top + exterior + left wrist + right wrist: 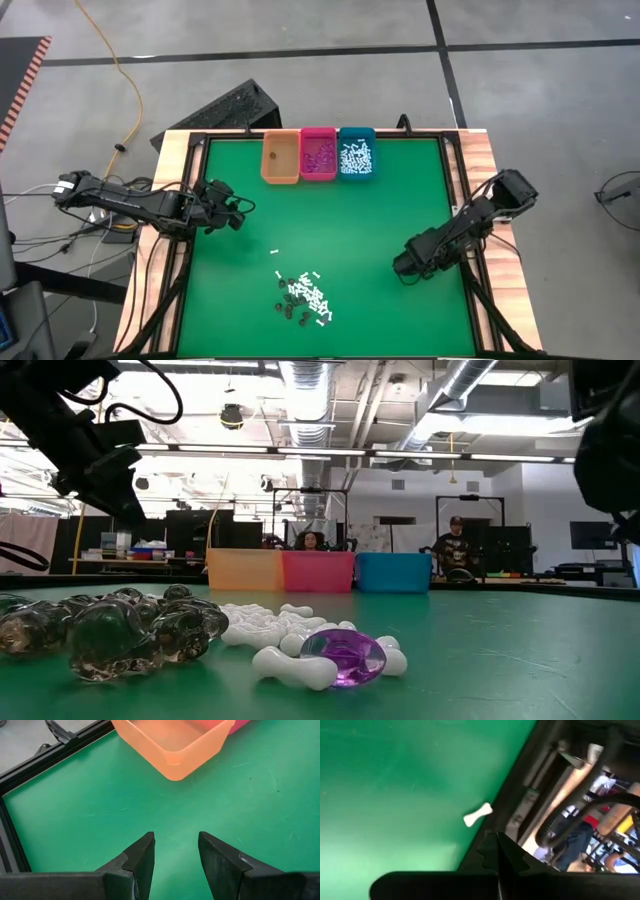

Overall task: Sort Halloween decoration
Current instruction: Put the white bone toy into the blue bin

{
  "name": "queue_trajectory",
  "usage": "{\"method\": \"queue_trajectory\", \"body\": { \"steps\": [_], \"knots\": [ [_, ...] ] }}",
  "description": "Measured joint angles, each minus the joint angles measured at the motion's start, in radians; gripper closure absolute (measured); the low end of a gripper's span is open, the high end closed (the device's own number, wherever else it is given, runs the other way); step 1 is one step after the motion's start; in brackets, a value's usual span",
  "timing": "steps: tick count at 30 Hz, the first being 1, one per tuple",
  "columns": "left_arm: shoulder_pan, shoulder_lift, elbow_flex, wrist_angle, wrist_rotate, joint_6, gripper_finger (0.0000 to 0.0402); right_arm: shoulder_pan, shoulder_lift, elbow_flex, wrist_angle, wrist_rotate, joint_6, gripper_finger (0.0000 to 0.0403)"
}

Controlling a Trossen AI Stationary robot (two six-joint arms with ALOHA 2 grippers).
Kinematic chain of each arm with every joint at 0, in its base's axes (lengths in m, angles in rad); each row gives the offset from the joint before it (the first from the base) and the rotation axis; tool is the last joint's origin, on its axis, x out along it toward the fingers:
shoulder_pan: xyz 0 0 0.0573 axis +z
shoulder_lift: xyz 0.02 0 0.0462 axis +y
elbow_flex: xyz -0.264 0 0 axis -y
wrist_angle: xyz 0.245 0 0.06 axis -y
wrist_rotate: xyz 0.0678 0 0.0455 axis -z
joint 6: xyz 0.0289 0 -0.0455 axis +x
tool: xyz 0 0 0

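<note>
The right gripper [402,268] has its fingers closed together, with nothing visibly clamped between them; in the right wrist view a single white stick [478,815] lies on the mat just ahead of the closed tips, apart from them. This gripper sits low over the right half of the green mat [400,200], well apart from the main pile. The left gripper [175,857] has its fingers apart and empty, and it hovers at the left edge of the mat, pointed toward the orange bin [280,158]. The unsorted Halloween decoration [303,296] remains as a mixed cluster of white, purple and dark pieces at the near centre of the mat, with a few white sticks scattered around it. At the far edge, the pink bin [318,153] already contains purple pieces and the teal bin [356,154] contains white pieces; the orange bin appears nearly empty. Assessment: sorting is partly complete, and the dark pieces in particular remain to be moved.
</note>
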Motion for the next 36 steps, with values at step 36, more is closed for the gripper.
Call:
{"method": "queue_trajectory", "body": {
  "steps": [36],
  "knots": [
    [0.0,0.0,0.0,0.002,-0.015,-0.019,0.0258,0.086,-0.002,0.077,0.275,0.198,0.123,0.0386]
  ]
}}
